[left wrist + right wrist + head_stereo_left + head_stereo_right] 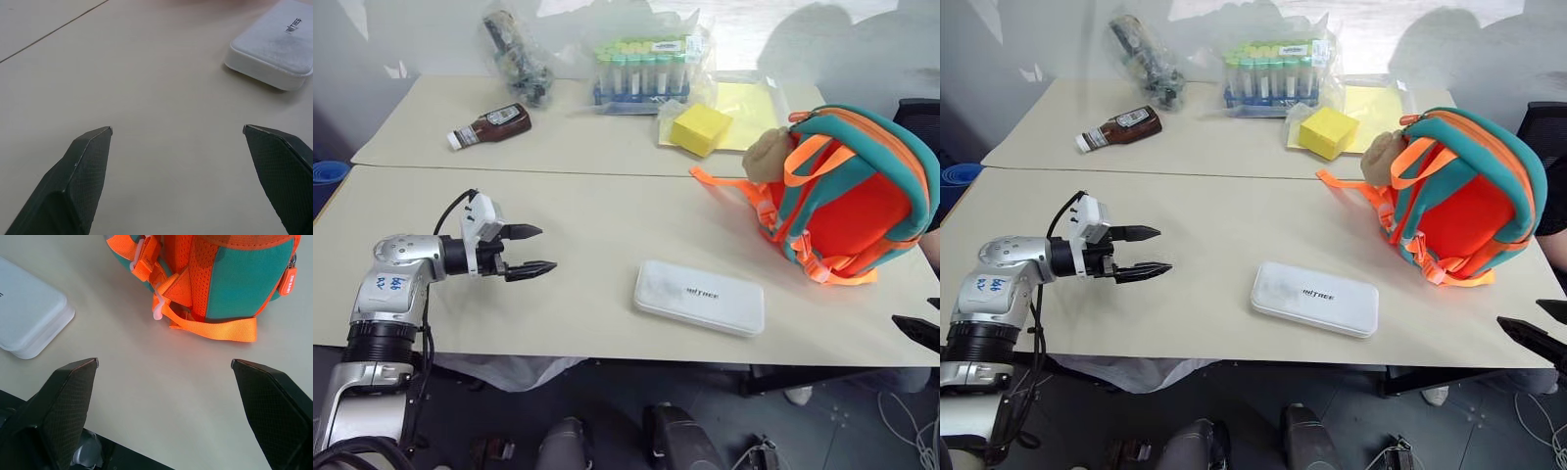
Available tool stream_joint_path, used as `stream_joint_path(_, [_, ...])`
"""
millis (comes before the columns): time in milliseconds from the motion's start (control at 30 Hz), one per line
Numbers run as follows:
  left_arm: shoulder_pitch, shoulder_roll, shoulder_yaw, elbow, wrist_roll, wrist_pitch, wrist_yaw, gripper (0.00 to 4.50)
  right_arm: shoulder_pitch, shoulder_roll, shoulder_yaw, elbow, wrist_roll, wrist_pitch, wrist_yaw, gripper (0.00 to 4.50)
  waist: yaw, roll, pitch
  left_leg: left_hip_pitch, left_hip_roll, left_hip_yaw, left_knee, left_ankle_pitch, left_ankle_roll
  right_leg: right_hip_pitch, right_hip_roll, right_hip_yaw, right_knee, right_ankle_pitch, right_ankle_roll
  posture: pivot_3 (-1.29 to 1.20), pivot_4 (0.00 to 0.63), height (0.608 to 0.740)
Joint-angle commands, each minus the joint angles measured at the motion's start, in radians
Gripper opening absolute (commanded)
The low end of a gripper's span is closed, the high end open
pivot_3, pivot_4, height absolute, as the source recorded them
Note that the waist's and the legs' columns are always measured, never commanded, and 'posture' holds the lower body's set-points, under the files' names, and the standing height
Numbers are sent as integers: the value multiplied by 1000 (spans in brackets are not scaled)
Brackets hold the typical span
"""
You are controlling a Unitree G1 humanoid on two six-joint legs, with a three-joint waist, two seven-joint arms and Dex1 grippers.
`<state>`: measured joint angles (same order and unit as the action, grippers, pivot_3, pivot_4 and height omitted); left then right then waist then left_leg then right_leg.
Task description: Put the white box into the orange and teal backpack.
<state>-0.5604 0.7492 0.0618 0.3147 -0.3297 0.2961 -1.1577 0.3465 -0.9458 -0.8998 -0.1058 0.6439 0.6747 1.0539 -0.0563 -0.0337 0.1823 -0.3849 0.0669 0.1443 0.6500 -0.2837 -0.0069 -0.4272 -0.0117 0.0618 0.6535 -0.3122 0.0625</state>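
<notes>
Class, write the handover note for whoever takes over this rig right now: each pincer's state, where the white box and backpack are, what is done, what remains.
Left pincer: open, empty, over the table, left of the white box.
Right pincer: open, empty, at the near table edge by the orange and teal backpack.
White box: lying flat near the front edge, untouched.
Backpack: at the right on the table, beyond the box.
Done: nothing.
Left: pick up the box, put it in the backpack.

Two black, textured fingers of the left gripper stand wide apart above a pale beige tabletop, holding nothing. Beyond one fingertip lies a flat white box with rounded corners and small dark lettering, resting on the table well clear of both fingers. A thin dark seam crosses the tabletop's far corner.
</notes>
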Motion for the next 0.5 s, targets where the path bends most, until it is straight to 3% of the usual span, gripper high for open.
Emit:
stream_joint_path(33, [-5,7,25,-33,-17,-2,-1,4500,-20,-10,-16,-11,3,-6,-15,4464,0,0,0,0,0,0,0,0,0,0,0,0,0,0,0,0,150,740])
stream_joint_path(500, [-9,-19,1,-87,-17,56,17,4500,-51,23,13,-74,-22,1,-96,4464,2,0,0,0,0,0,1,1,0,0,0,0,0,0,0,0,150,740])
